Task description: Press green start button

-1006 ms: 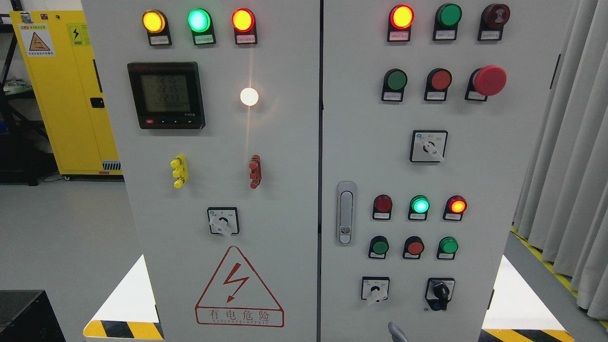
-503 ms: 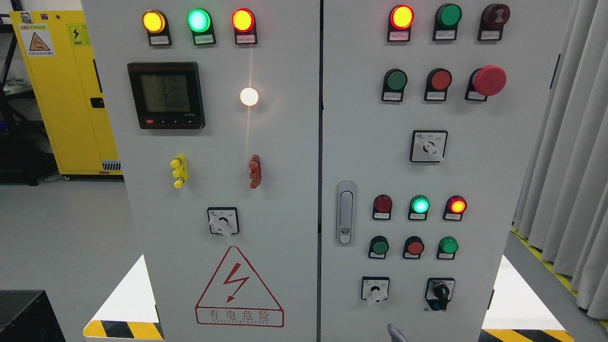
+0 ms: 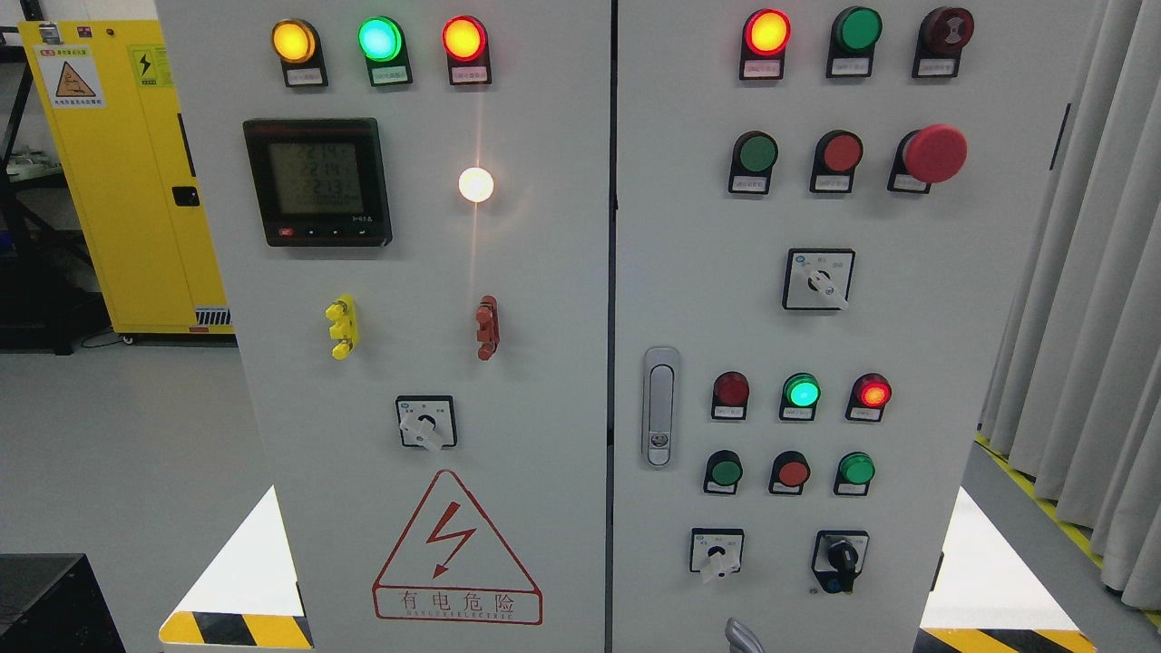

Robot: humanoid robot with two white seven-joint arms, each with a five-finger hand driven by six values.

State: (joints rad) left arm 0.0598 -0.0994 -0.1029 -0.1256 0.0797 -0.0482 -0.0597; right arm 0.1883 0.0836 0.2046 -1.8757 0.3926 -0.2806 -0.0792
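A grey electrical cabinet (image 3: 544, 299) with two doors fills the view. On the right door (image 3: 952, 272) a dark green push button (image 3: 755, 154) sits in the upper row, left of a red button (image 3: 841, 152) and a red mushroom stop button (image 3: 934, 152). Lower down are two more green buttons (image 3: 726, 472) (image 3: 855, 469) with a red one (image 3: 793, 472) between them. Only a small grey tip of my right hand (image 3: 739, 637) shows at the bottom edge, below the lower buttons and touching none. My left hand is out of view.
Lit lamps: yellow (image 3: 294, 41), green (image 3: 379, 39), red (image 3: 463, 39), red (image 3: 766, 32), green (image 3: 802, 392), red (image 3: 873, 394). Also a meter (image 3: 316, 181), a door latch (image 3: 660, 406) and rotary switches (image 3: 818, 279) (image 3: 717, 550). A yellow cabinet (image 3: 127, 181) stands left, curtains (image 3: 1088, 272) right.
The grey tip of my right hand at the bottom edge has shifted slightly left. The meter's digits changed. Nothing else moved.
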